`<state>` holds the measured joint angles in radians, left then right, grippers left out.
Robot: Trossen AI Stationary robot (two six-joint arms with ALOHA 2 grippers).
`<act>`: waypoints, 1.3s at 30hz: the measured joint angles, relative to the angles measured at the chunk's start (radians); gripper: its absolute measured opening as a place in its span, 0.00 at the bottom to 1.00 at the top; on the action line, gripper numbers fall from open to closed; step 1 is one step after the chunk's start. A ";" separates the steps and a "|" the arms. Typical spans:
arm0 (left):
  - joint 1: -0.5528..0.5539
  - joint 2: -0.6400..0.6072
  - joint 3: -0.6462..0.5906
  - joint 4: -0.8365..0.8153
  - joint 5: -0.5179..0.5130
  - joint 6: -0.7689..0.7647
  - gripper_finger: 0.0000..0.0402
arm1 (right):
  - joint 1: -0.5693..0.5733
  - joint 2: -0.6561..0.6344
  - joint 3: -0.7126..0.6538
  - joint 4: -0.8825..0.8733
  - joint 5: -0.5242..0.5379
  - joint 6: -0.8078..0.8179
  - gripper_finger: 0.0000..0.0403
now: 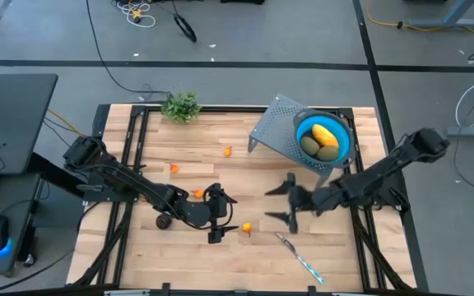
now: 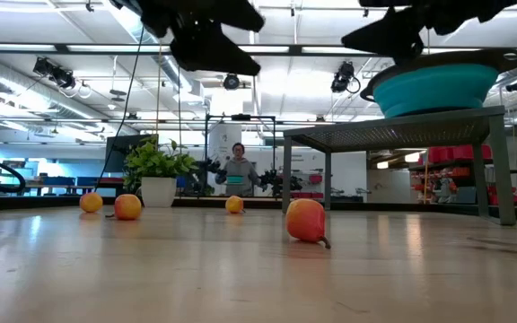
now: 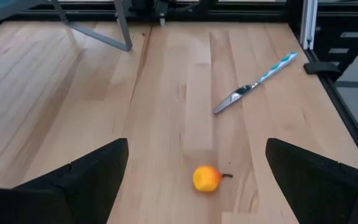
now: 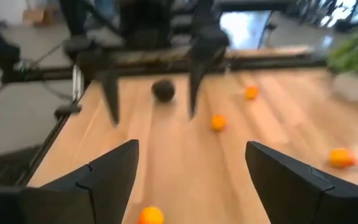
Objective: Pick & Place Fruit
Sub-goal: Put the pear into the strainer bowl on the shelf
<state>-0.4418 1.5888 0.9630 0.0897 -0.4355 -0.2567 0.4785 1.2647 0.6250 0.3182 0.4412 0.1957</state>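
1. High view: the left gripper (image 1: 224, 218) is open, beside one small orange fruit (image 1: 247, 228) on the bench (image 1: 212, 164).
2. The right gripper (image 1: 280, 205) is open, empty, near the same fruit.

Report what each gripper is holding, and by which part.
Nothing is held. The left gripper is open above the table near an orange fruit; the right gripper is open and empty too.

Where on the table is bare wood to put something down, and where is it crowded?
Free: the near left corner, below the left arm, and the stretch between the plant and the rack. Crowded: the middle, where the left claw, right claw, an orange fruit and the knife gather.
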 joint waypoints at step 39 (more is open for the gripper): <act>-0.080 -0.099 -0.529 1.029 -0.022 0.213 0.97 | 0.031 0.632 0.202 0.153 0.053 0.038 0.75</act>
<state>-0.5220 1.4896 0.4337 1.1184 -0.4577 -0.0434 0.5091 1.8966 0.8266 0.4714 0.4943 0.2340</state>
